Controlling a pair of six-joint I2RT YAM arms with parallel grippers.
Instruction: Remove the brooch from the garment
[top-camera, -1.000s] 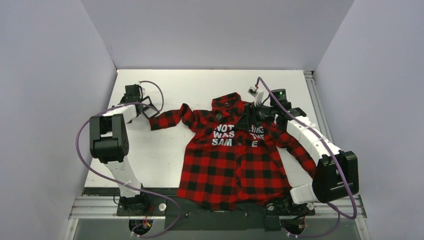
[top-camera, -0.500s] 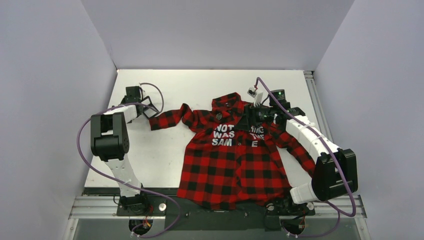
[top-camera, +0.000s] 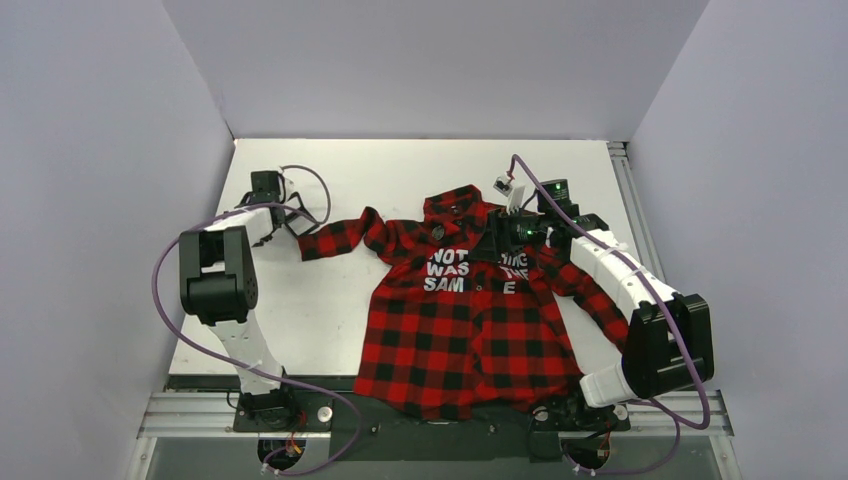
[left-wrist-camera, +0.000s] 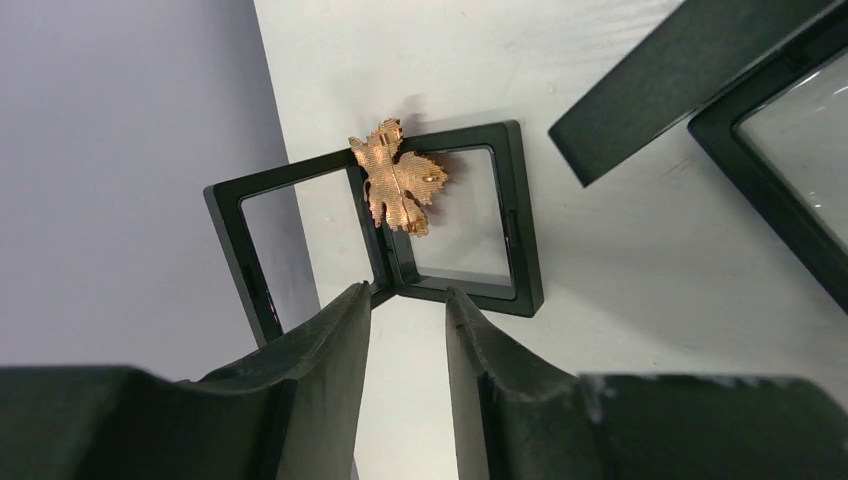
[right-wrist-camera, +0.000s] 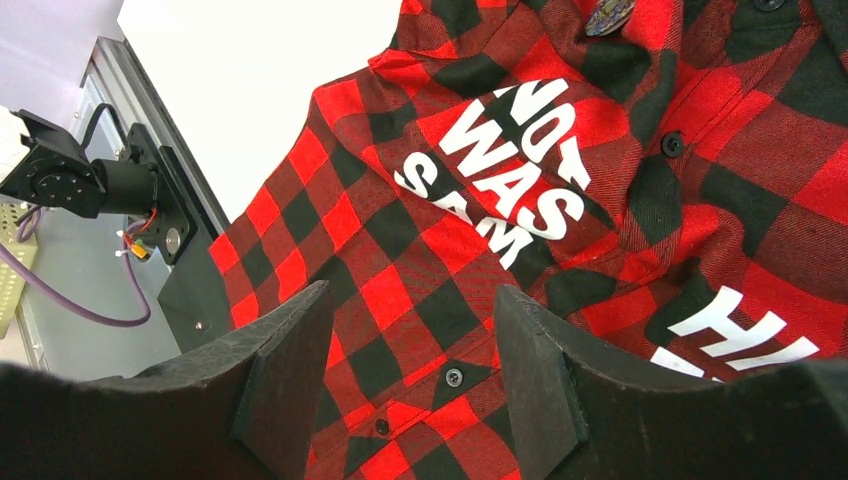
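Note:
The brooch (left-wrist-camera: 400, 185), an orange-gold leaf-shaped pin, lies on the hinge of an open black frame case (left-wrist-camera: 500, 290) on the white table, off the garment. My left gripper (left-wrist-camera: 405, 295) is open and empty, its tips just short of the case; in the top view it (top-camera: 295, 210) is at the table's left, by the shirt's sleeve end. The garment (top-camera: 470, 330), a red-and-black check shirt with white letters, lies flat mid-table. My right gripper (right-wrist-camera: 410, 300) is open and empty above the shirt's chest (right-wrist-camera: 450, 230), near the collar (top-camera: 497, 240).
A second black frame (left-wrist-camera: 780, 140) and a black bar (left-wrist-camera: 680, 90) lie to the right of the case. A small dark round pin (right-wrist-camera: 608, 18) sits on the shirt by the collar (top-camera: 437, 232). Grey walls enclose the table; a rail runs along the right edge (top-camera: 625, 180).
My right arm has stayed in place over the shirt's collar area. My left arm has stayed in place.

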